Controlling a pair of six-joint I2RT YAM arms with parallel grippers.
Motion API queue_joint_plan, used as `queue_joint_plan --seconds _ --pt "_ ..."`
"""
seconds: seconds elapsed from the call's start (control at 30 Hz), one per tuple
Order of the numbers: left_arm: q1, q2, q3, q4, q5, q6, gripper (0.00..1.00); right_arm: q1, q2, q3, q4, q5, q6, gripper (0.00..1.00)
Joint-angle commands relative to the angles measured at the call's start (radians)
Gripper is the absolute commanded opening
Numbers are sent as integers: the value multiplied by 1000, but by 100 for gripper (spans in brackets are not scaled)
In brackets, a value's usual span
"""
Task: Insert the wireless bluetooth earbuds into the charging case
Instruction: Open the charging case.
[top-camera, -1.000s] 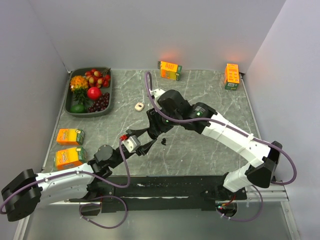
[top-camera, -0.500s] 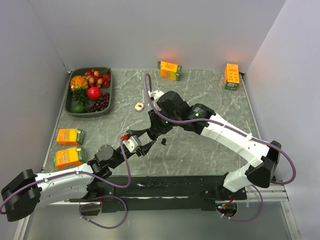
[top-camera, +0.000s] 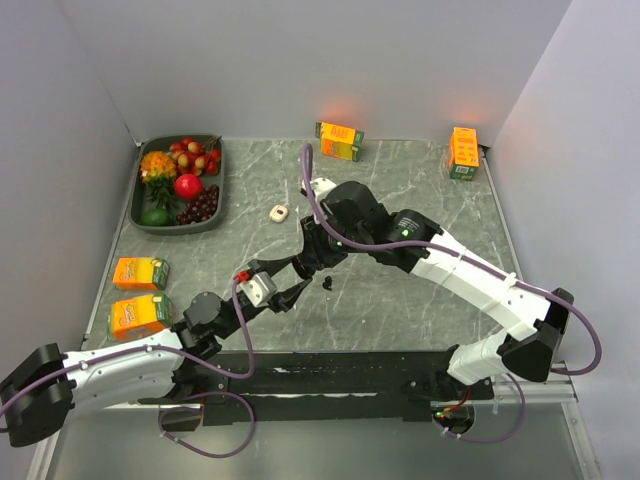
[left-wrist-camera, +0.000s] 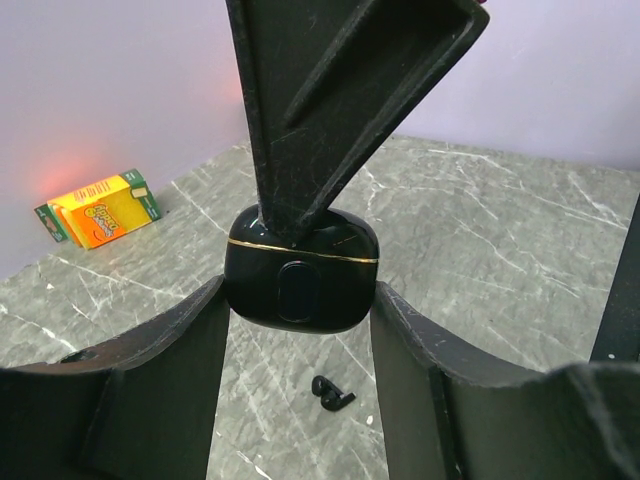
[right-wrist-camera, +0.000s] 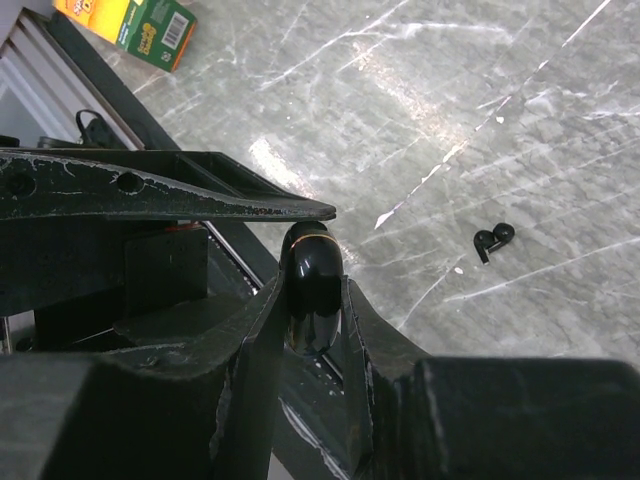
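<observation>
The black charging case (left-wrist-camera: 300, 282), with a thin gold seam, hangs above the table between both grippers. My left gripper (left-wrist-camera: 300, 300) is shut on its two sides. My right gripper (right-wrist-camera: 315, 298) comes from above and is shut on its front and back faces. In the top view the two grippers meet at the case (top-camera: 296, 276). A black pair of earbuds (top-camera: 328, 284) lies on the marble just right of them, also visible below the case (left-wrist-camera: 333, 395) and off to the right (right-wrist-camera: 492, 240). A small whitish piece (top-camera: 279, 212) lies farther back.
A dark tray (top-camera: 216, 196) of fruit sits at the back left. Yellow-and-green boxes stand at the back (top-camera: 340, 140), the back right corner (top-camera: 462, 152) and the left edge (top-camera: 140, 272) (top-camera: 138, 314). The table's front rail (top-camera: 330, 372) runs below the grippers.
My right gripper's fingers have closed onto the case that the left gripper holds. Both arms shifted slightly; the earbuds on the table have not moved.
</observation>
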Motion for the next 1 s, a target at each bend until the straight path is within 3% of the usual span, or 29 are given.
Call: queue_joint_plan --seconds 0.0,0.63,0.7,0.97 --pt "-2 -36 21 96 -27 -3 1 -18 -50 -18 -35 31 -3 32" --pt "-1 -36 13 89 -32 2 1 -28 -93 -23 -38 35 -3 37" --pt "-1 -34 13 89 -37 -3 1 -28 -96 -27 -26 37 6 44" --pt "-1 -59 8 97 -41 -14 1 -53 -105 -35 -29 49 9 50"
